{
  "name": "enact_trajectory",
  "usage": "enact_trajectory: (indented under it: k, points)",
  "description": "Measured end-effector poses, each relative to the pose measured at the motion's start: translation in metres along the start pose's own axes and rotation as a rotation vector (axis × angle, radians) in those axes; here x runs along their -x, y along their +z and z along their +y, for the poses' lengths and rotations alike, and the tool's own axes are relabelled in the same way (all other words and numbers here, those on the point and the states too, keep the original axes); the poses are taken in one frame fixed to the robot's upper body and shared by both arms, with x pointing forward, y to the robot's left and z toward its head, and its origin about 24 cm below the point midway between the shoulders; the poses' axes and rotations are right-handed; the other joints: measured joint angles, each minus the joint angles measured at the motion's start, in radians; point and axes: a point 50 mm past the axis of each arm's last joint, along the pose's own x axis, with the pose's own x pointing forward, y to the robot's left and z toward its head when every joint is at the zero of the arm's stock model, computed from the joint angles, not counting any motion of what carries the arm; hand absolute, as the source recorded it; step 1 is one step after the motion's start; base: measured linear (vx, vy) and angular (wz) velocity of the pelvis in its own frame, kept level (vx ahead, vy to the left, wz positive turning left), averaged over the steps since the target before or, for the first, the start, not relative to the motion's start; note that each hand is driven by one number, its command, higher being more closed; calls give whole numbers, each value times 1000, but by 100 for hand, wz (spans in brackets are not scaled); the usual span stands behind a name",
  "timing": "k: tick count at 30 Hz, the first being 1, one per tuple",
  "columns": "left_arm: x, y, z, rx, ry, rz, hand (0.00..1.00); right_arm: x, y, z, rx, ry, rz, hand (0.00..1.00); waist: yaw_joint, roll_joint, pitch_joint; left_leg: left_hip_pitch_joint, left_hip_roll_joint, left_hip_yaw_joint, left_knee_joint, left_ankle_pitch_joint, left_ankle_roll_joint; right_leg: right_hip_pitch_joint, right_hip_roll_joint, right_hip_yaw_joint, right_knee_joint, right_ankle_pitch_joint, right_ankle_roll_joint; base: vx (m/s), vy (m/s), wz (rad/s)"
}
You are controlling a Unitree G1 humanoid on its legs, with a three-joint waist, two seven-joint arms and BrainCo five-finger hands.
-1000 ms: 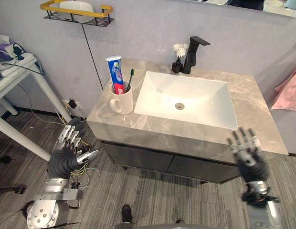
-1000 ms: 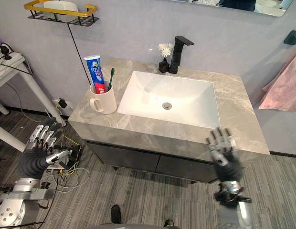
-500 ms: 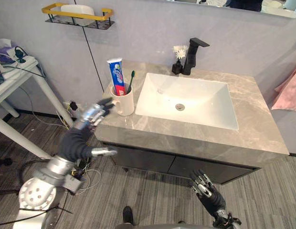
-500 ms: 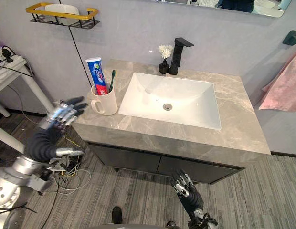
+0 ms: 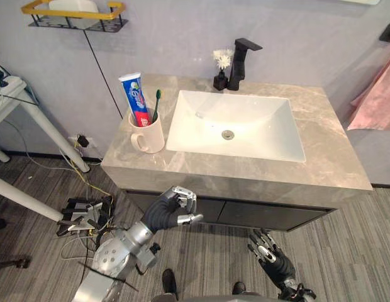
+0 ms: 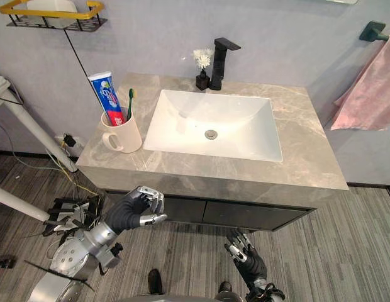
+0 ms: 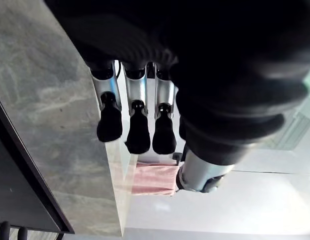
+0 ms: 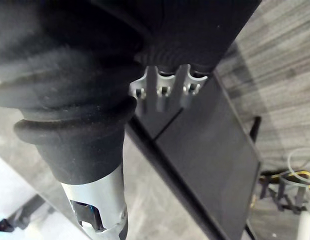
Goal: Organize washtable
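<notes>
A white mug (image 5: 149, 135) stands at the left end of the grey marble washtable (image 5: 321, 151), holding a blue and red toothpaste tube (image 5: 137, 100) and a green toothbrush (image 5: 156, 104). My left hand (image 5: 173, 211) is held in front of the washtable's front edge, at about counter height. Its fingers (image 7: 137, 125) are curled into a fist with nothing in them. My right hand (image 5: 270, 255) has its fingers straight and spread, in front of the washtable.
A white basin (image 5: 245, 123) is set in the middle of the washtable. At the back stand a black tap (image 5: 240, 55) and a small dark vase of white flowers (image 5: 221, 69). A pink towel (image 5: 377, 94) hangs right. A yellow-railed shelf (image 5: 72, 12) and a white side table (image 5: 38, 126) are left.
My left hand has moved back from beside the mug to in front of the counter's front edge and curled shut. The right hand stays low. The camera has shifted.
</notes>
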Motion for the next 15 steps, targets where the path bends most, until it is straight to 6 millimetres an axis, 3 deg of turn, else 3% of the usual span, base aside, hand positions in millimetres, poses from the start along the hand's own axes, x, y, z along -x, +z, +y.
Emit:
enact_trajectory:
  k: [5,15]
  points:
    - [-8,1,9,-67,41,1,100,-1,0,1,9,0,1,0,0,-1,10,-12,0,2,1,0,1,-9,1,0,-3,11,17,44,-1,-1]
    - [-12,21,38,-215,156,-51,100,-4,4,8,23,10,-24,0,0,2,58,-13,-1,3,1,-10,4,-10,1,-1,-3,11,17,5,0,0]
